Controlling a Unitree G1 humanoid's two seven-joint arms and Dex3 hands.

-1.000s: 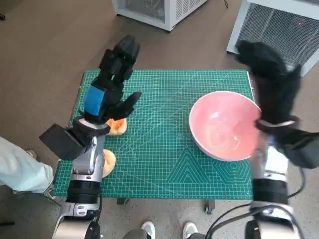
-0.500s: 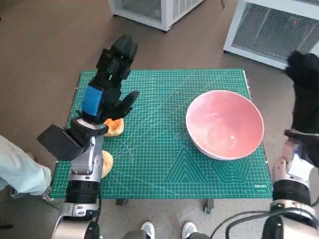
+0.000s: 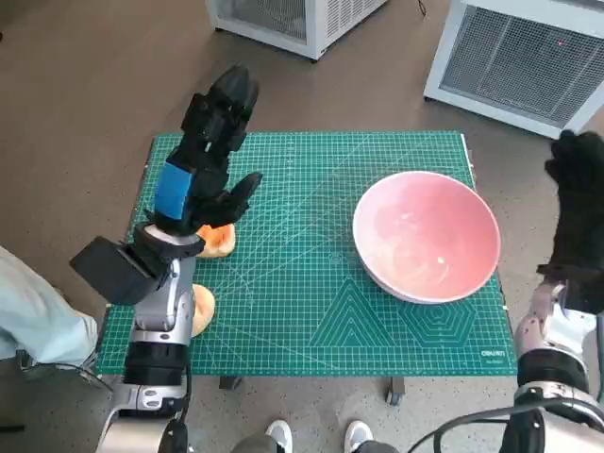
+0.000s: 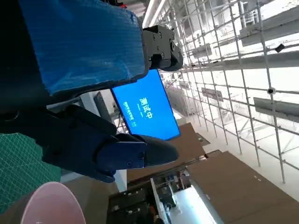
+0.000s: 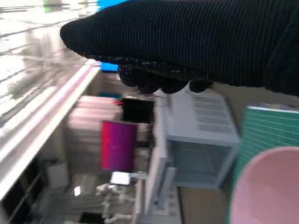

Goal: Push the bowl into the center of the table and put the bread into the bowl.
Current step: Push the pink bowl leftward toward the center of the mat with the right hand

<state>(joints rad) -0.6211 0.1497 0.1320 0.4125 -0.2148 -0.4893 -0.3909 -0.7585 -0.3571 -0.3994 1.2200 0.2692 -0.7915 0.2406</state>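
The pink bowl (image 3: 427, 234) stands empty on the right part of the green cutting mat (image 3: 311, 311). One orange-brown bread piece (image 3: 219, 242) lies near the mat's left side, partly under my left hand (image 3: 209, 156). That hand hovers above it with its fingers stretched out and holds nothing. A second bread piece (image 3: 204, 310) lies by the left forearm near the mat's front left. My gloved right hand (image 3: 576, 203) is raised beyond the table's right edge, clear of the bowl and empty. The bowl's rim (image 4: 51, 205) shows in the left wrist view, and the bowl (image 5: 266, 186) also appears in the right wrist view.
Two white grilled units (image 3: 283, 19) (image 3: 514, 57) stand on the floor behind the table. A person's pale trouser leg (image 3: 38, 326) is at the left and shoes (image 3: 283, 434) show by the front edge. The black camera box (image 3: 113, 269) sticks out from my left wrist.
My right hand has drawn back from the bowl's far right rim to beyond the table's right edge. The bowl, both bread pieces and my left hand have stayed put.
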